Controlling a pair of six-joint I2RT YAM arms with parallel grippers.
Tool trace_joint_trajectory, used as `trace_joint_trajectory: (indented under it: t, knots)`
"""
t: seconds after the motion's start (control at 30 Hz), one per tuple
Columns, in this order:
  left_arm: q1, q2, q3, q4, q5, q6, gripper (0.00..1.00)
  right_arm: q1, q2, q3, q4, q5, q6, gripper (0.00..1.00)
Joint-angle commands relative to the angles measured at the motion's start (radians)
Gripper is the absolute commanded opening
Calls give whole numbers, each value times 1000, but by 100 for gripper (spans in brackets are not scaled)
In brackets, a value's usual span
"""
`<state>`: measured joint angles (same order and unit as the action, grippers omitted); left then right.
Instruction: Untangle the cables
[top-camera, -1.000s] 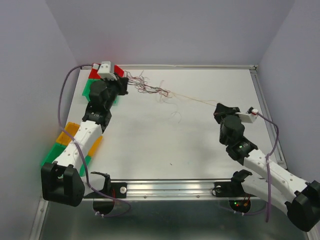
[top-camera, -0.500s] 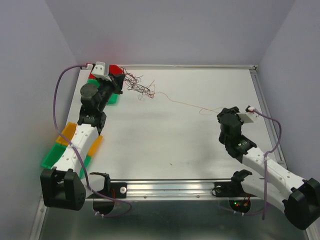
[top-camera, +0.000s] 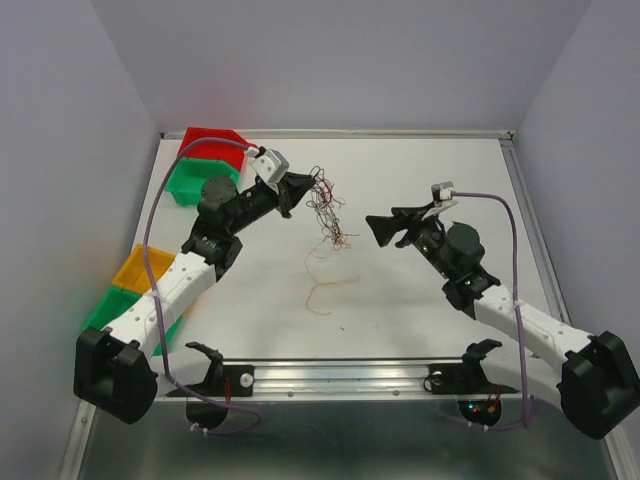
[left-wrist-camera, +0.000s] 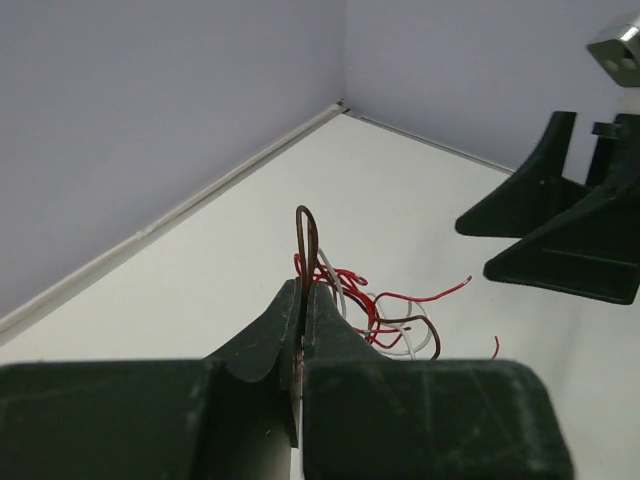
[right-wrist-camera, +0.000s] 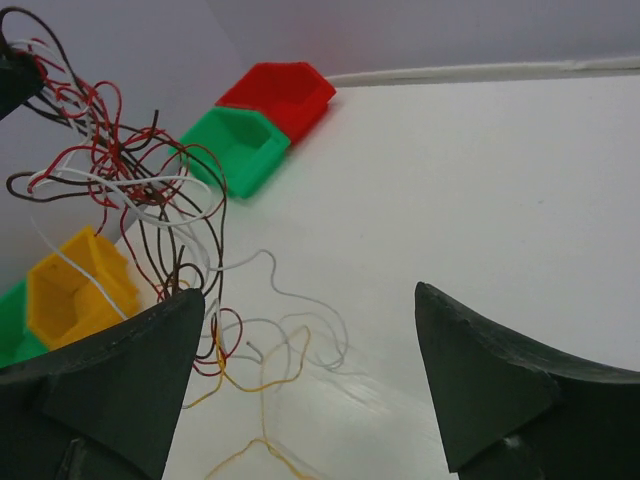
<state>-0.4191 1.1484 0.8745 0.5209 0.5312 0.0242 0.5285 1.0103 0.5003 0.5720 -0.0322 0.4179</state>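
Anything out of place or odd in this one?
Nothing damaged or spilled. The cables hang as a tangle from the shut left hand; one orange strand trails on the table below. The right hand stands open beside them.

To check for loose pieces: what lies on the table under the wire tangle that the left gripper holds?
Under the wire tangle, an orange strand and whitish strands lie on the table. A finger of the right gripper covers part of them.

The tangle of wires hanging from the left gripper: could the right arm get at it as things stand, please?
Probably yes: the right gripper is open and faces the tangle, with nothing standing between them.
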Motion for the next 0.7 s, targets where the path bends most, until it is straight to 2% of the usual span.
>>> trace_joint_trajectory:
  t: [0.0,0.07,0.17,0.33,0.47,0.57,0.6,0.67]
  knots:
    - [-23,-23,-3,39,110,62,9,4,31,-3,149,-263,-51,90]
    - [-40,-13,0,27,162,68,11,13,53,1,169,-304,-51,88]
    - [-69,-7,0,11,164,94,13,36,88,14,183,-354,-57,87]
    - [-102,-7,-6,7,162,112,13,79,148,34,189,-344,-68,86]
    - [-115,-6,-3,-1,194,117,14,110,200,52,195,-302,-80,82]
    - [-122,-4,-3,-9,204,126,15,122,220,50,203,-259,-82,64]
    - [-122,-1,-2,-12,204,131,15,122,218,47,204,-247,-77,46]
    - [-122,1,4,-24,193,138,15,122,200,37,200,-146,-65,25]
